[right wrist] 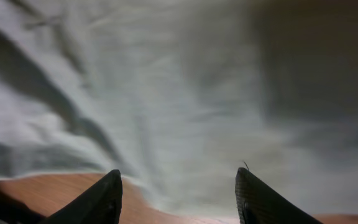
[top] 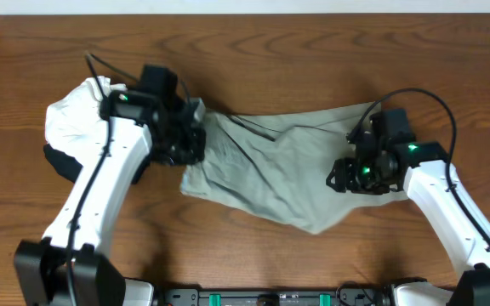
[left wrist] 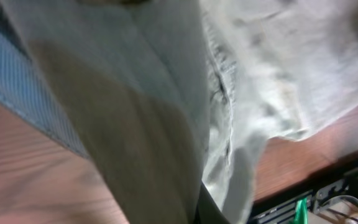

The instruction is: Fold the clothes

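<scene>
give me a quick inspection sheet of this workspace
surface: wooden table, bare wood around the cloth
job's things: khaki trousers lying crumpled across the middle, not folded
clutter: white garment bunched at the left, black garment showing under it
grippers: left pincer shut on the trousers' left edge; right pincer open, low over the trousers' right part
cables: left arm cable and right arm cable, both black, the right one arching above the wrist
surroundings: pale strip beyond the far table edge; black rig frame at the near edge
</scene>
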`<state>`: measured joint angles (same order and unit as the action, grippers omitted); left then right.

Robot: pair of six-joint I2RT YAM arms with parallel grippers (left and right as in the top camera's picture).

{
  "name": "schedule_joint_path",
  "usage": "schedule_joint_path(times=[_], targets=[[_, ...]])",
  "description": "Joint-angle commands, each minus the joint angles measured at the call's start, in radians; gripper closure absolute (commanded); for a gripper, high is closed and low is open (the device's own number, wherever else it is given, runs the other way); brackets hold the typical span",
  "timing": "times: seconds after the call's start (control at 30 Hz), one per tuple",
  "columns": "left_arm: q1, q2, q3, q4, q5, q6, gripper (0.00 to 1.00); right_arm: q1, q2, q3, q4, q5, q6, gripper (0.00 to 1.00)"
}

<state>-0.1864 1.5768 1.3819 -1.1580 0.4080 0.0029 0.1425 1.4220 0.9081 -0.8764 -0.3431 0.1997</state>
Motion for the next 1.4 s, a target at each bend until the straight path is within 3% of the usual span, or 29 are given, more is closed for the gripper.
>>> schedule_joint_path(times=[0.0, 0.13, 0.37, 0.6, 0.77, 0.93, 1.2, 1.37], targets=[[-0.003, -0.005, 0.126, -0.060, -0.081, 0.053, 0.94, -0.045, -0.010, 0.044, -0.022, 0.002, -0.012, 0.46], [-0.039, -0.004, 0.225, -0.087, -0.080, 0.045, 0.94, -0.135, -0.010, 0.070, -0.072, 0.055, 0.060, 0.43], [-0.214, 0.030, 0.240, -0.015, -0.082, -0.032, 0.94, -0.303, -0.010, 0.074, -0.069, -0.050, 0.076, 0.41], [-0.336, 0.116, 0.240, 0.113, -0.124, -0.208, 0.94, -0.327, -0.009, 0.074, -0.077, -0.016, 0.095, 0.39], [-0.331, 0.111, 0.242, 0.116, -0.193, -0.269, 0.94, -0.328, -0.008, 0.072, -0.064, 0.063, 0.129, 0.35], [-0.265, 0.094, 0.270, 0.020, -0.206, -0.222, 0.94, -0.328, -0.008, 0.072, -0.061, 0.063, 0.128, 0.34], [-0.114, 0.087, 0.491, -0.269, -0.365, -0.040, 0.94, -0.327, -0.008, 0.072, -0.060, 0.063, 0.128, 0.35], [-0.051, 0.087, 0.599, -0.351, -0.396, 0.016, 0.94, -0.327, -0.008, 0.072, -0.054, 0.063, 0.128, 0.35]])
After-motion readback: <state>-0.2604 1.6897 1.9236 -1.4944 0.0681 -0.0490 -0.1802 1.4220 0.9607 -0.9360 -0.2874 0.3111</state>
